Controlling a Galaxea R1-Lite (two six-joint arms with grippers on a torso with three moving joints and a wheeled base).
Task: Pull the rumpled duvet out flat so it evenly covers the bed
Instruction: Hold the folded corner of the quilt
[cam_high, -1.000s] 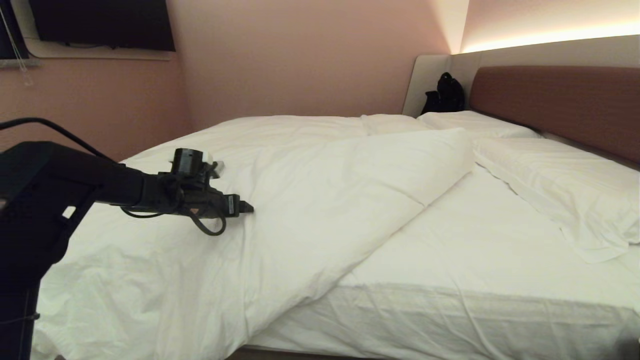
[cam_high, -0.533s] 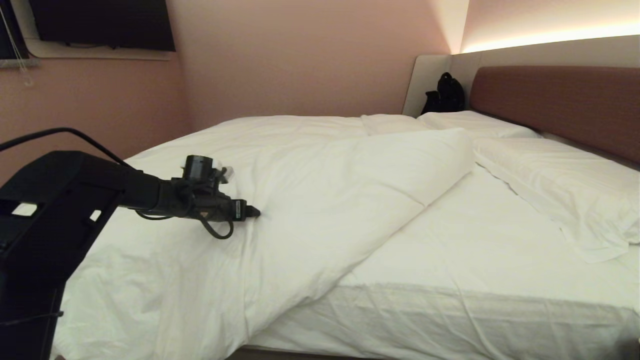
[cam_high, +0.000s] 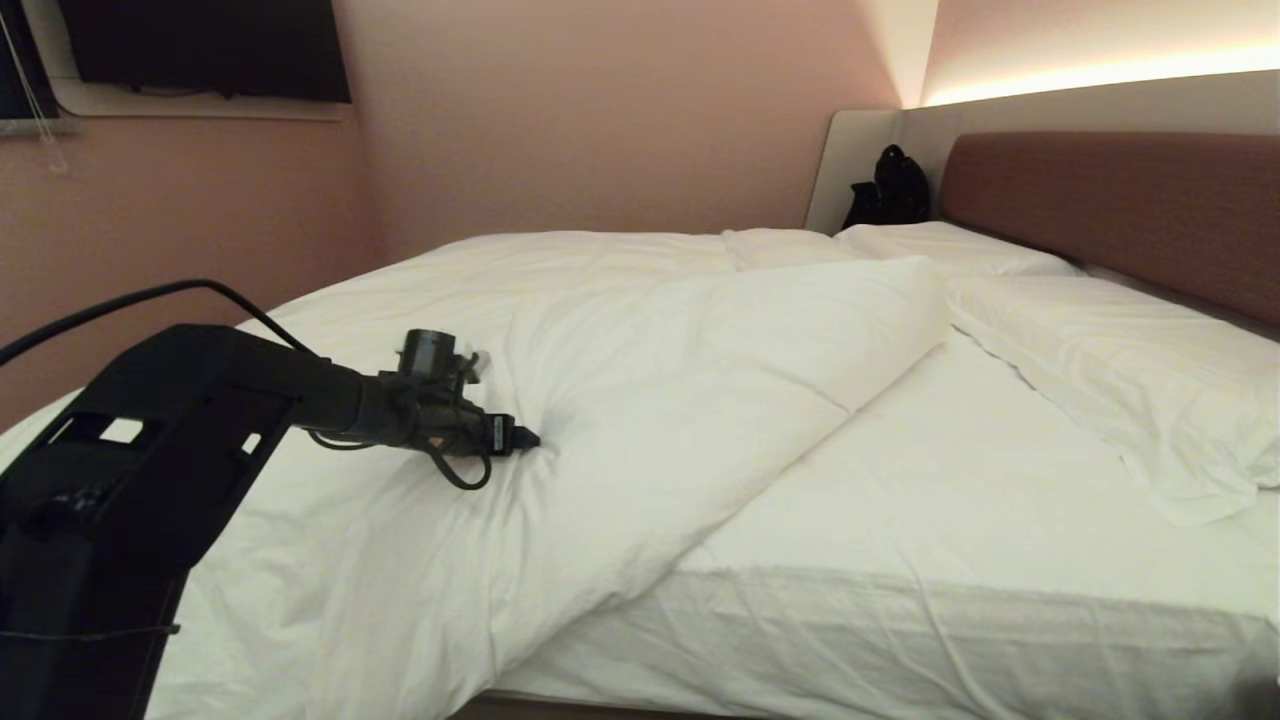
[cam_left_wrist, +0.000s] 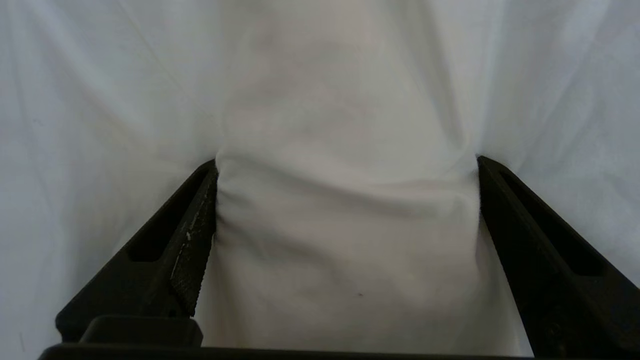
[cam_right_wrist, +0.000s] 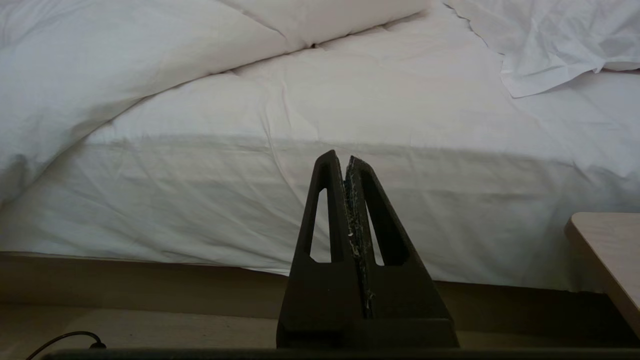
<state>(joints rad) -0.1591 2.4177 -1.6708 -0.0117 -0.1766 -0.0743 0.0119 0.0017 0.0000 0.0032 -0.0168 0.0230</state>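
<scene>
The duvet (cam_high: 640, 380) lies bunched over the left half of the bed (cam_high: 950, 500), its edge folded back in a diagonal line so the right part of the mattress sheet is bare. My left gripper (cam_high: 530, 438) reaches out low over the duvet's middle and presses into it. In the left wrist view the gripper (cam_left_wrist: 347, 161) stands open wide, both fingertips sunk into the duvet (cam_left_wrist: 340, 100), with a hump of fabric bulging between them. My right gripper (cam_right_wrist: 343, 156) is shut on nothing, parked low facing the bed's side (cam_right_wrist: 200, 200), apart from the duvet (cam_right_wrist: 100, 60).
Two white pillows (cam_high: 1110, 370) lie along the brown headboard (cam_high: 1120, 210). A black bag (cam_high: 890, 190) sits in the far corner. A dark screen (cam_high: 200, 45) hangs on the pink wall. A wooden table corner (cam_right_wrist: 607, 250) stands beside my right gripper.
My left arm has stretched further out and sunk, carrying the gripper to the right and down until it presses into the duvet. The right arm has not moved.
</scene>
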